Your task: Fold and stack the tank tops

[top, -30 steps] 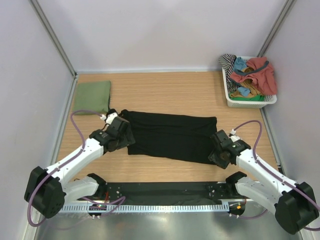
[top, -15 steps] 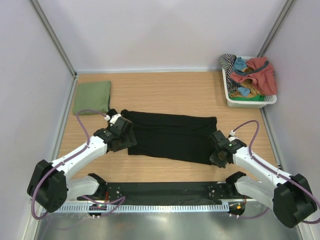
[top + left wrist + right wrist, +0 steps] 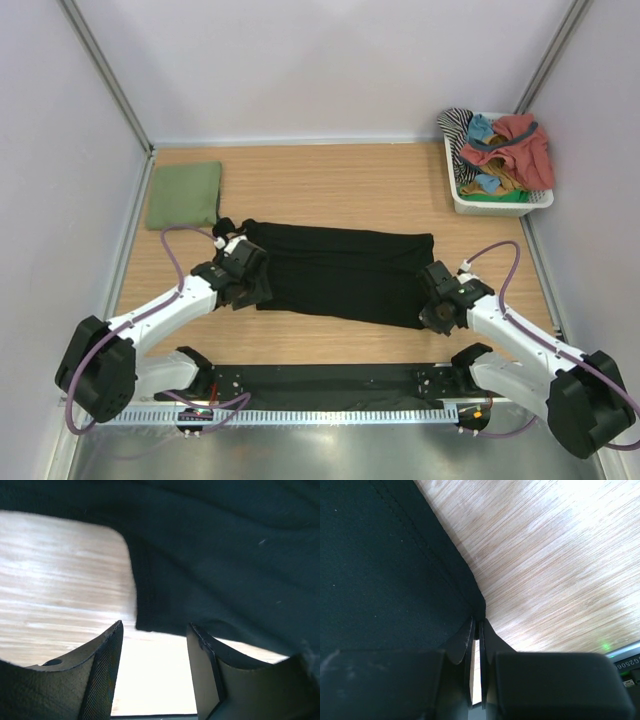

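The black tank top lies spread flat across the middle of the table. The olive green tank top sits folded at the back left. My left gripper is low at the black top's near-left corner. In the left wrist view it is open, with the cloth's edge just ahead of the fingertips and only bare table between them. My right gripper is at the near-right corner. In the right wrist view it is shut on the corner of the black cloth.
A white basket at the back right holds red, teal and striped garments. Side walls stand close on both sides. Bare wooden table lies behind the black top, and a metal rail runs along the near edge.
The right gripper's jaws have closed onto the black top's near-right corner. The left gripper's jaws have narrowed and it has edged toward the near-left corner.
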`<action>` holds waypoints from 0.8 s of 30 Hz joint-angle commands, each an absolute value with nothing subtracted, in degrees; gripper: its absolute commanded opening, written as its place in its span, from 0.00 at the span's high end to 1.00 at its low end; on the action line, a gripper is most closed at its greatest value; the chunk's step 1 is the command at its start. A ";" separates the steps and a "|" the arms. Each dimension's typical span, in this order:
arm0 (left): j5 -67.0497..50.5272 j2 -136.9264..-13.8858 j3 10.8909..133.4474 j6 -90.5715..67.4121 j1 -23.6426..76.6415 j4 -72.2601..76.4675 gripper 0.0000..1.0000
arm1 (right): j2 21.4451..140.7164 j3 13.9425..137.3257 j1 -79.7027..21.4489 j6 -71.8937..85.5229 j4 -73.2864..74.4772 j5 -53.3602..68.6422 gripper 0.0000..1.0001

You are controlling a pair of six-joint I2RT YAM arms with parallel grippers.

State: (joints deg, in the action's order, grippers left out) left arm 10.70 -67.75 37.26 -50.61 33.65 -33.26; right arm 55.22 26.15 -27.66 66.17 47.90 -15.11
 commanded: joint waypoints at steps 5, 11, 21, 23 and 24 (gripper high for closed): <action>10.02 -69.16 36.21 -51.76 33.93 -33.75 0.46 | 54.14 27.25 -27.95 66.71 47.72 -16.79 0.91; 9.06 -72.24 35.77 -51.77 34.01 -31.03 0.52 | 54.05 27.16 -27.95 66.45 47.72 -16.52 0.91; 8.09 -77.69 34.10 -51.94 34.01 -26.46 0.89 | 53.00 27.33 -27.95 66.88 48.34 -16.44 0.91; 7.74 -77.17 34.19 -51.16 34.28 -26.45 1.00 | 52.82 27.68 -27.95 66.80 48.86 -16.52 0.91; 7.82 -76.30 34.10 -50.89 34.80 -26.54 1.00 | 52.82 27.86 -27.86 66.71 49.04 -16.96 0.91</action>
